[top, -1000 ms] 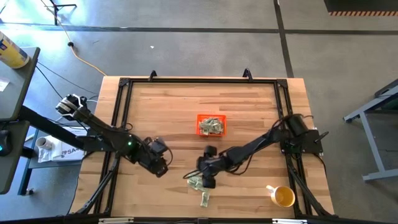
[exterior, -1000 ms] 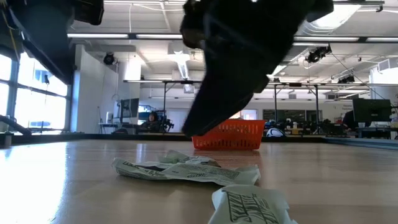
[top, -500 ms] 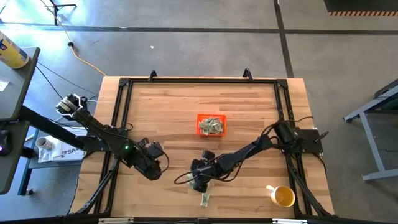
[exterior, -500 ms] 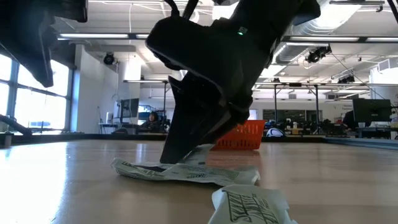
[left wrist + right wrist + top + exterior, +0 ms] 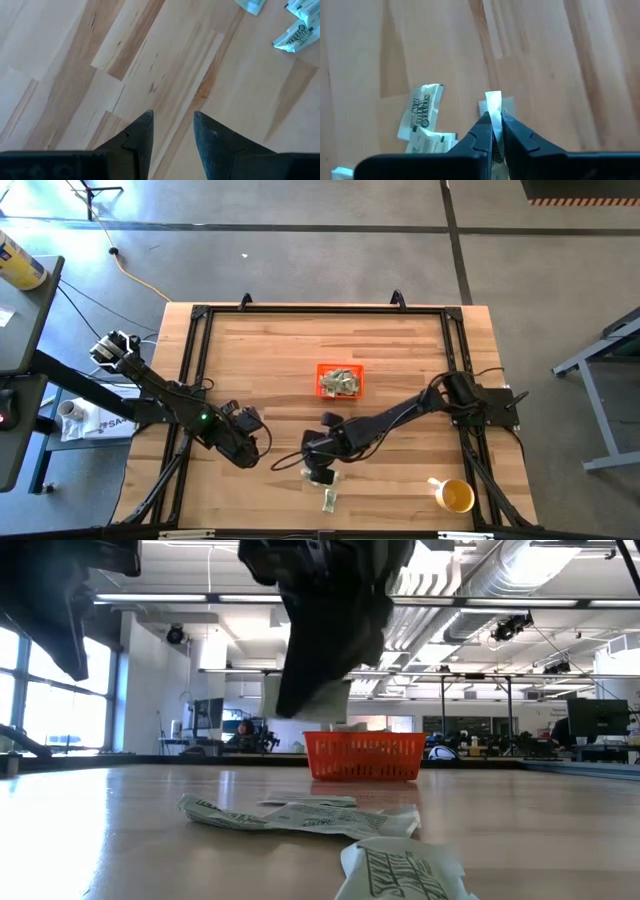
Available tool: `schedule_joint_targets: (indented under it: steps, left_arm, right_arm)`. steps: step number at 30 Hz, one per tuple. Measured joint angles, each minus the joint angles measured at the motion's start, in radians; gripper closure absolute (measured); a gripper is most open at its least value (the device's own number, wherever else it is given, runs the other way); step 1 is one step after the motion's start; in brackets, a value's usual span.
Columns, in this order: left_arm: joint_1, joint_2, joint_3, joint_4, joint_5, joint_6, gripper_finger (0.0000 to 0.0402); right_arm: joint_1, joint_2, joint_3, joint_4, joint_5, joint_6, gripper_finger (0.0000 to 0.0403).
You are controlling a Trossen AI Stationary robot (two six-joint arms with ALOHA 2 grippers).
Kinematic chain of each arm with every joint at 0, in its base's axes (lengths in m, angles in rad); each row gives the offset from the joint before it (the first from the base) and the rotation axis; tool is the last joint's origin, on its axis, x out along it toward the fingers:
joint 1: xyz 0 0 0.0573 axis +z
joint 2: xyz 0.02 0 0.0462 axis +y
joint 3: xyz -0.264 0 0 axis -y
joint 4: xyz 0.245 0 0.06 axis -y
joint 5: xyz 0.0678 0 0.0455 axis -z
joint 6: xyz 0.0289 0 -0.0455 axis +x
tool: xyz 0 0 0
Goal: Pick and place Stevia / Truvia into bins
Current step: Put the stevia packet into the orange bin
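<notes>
Since the frame half a second earlier, the right gripper (image 5: 318, 700) had risen from the table, and it now carried one packet (image 5: 493, 111) above the wood instead of pressing down on the pile. Its two fingers were closed tightly on this white packet, which stood on edge between them in the right wrist view and hung under the gripper in the low view. In the high view this gripper (image 5: 318, 468) was near the front middle of the table (image 5: 400, 360), just over the loose packets (image 5: 328, 498) that lay there. From the low camera, a few crumpled packets (image 5: 300, 815) lay flat on the table, and one more (image 5: 400, 872) lay closer to the camera. The orange bin (image 5: 339, 381) was at the centre of the table, behind the gripper and well apart from it, with several packets already inside. The left gripper (image 5: 245, 448) waited at the left front part of the table, its fingers (image 5: 140, 136) parted over bare wood with nothing between them. A yellow mug (image 5: 455, 496) stood at the front right corner.
</notes>
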Motion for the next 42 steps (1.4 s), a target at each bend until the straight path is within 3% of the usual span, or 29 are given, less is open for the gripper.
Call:
schedule_joint_targets:
  steps: [3, 6, 11, 13, 17, 20, 25, 29, 36, 42]
  left_arm:
    - [0.0, 0.0, 0.0, 0.002, -0.003, -0.003, 0.0227]
    - [0.0, 0.0, 0.0, 0.034, -0.003, -0.003, 0.0227]
    - [0.002, 0.0, 0.0, 0.135, -0.006, 0.024, 0.0227]
    - [0.002, 0.0, 0.0, 0.168, -0.017, 0.027, 0.0227]
    - [0.002, 0.0, 0.001, 0.192, -0.066, 0.035, 0.0227]
    - [0.002, 0.011, 0.002, 0.198, -0.115, 0.055, 0.0227]
    - [0.002, 0.077, 0.002, 0.27, -0.137, 0.115, 0.0227]
    - [0.005, 0.172, 0.002, 0.44, -0.139, 0.242, 0.0227]
    - [0.1, 0.341, 0.002, 0.777, -0.091, 0.421, 0.0227]
    - [0.201, 0.408, 0.007, 0.909, 0.023, 0.536, 0.0191]
  right_arm:
    - [-0.014, 0.001, 0.067, -0.123, 0.035, -0.036, 0.0395]
    - [-0.051, -0.007, 0.116, -0.323, 0.147, -0.077, 0.0393]
    - [-0.188, -0.116, 0.043, -0.402, 0.219, -0.214, 0.0398]
    - [-0.256, -0.178, -0.031, -0.385, 0.195, -0.277, 0.0396]
    - [-0.379, -0.25, -0.185, -0.282, -0.003, -0.369, 0.0373]
    - [-0.417, -0.26, -0.266, -0.221, -0.093, -0.405, 0.0344]
    - [-0.435, -0.259, -0.3, -0.196, -0.084, -0.411, 0.0269]
    - [-0.43, -0.266, -0.266, -0.273, -0.07, -0.416, 0.019]
    - [-0.303, -0.419, -0.342, -0.276, 0.073, -0.417, 0.0077]
    - [-0.175, -0.623, -0.581, -0.257, 0.139, -0.2, 0.0042]
